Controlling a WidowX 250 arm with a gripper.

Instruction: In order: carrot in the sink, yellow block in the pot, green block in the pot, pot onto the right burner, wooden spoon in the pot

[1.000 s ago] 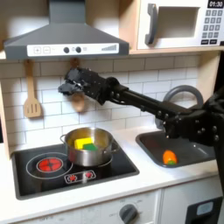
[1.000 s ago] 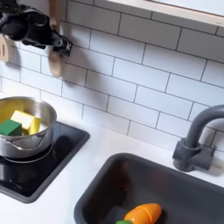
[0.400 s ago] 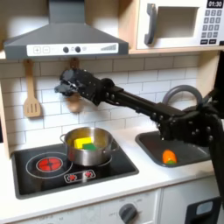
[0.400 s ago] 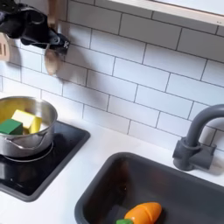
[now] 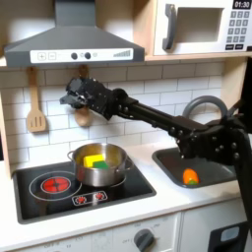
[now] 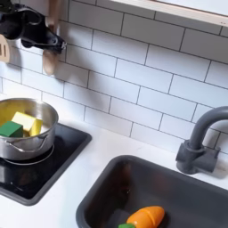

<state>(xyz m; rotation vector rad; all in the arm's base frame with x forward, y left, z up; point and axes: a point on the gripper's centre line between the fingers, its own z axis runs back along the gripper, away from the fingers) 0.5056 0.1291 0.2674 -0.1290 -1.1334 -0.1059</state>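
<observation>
Sink (image 5: 201, 169) at the right end of the surface (image 5: 118, 219), with carrot (image 6: 145, 216) lying inside near its front wall. Pot (image 5: 99, 167) on the right burner of the stove, at the surface's left part, holding yellow block (image 6: 24, 121) and green block (image 6: 11, 130) touching each other. Hand (image 5: 79, 99) up at the tiled wall behind the pot, at the wooden spoon (image 6: 52, 59); closed on it or not, cannot tell. Wooden spatula (image 5: 36, 108) hanging further left in the first exterior view.

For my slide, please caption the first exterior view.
Gripper at the wooden spoon on the wall; blocks in pot, carrot in sink.
</observation>
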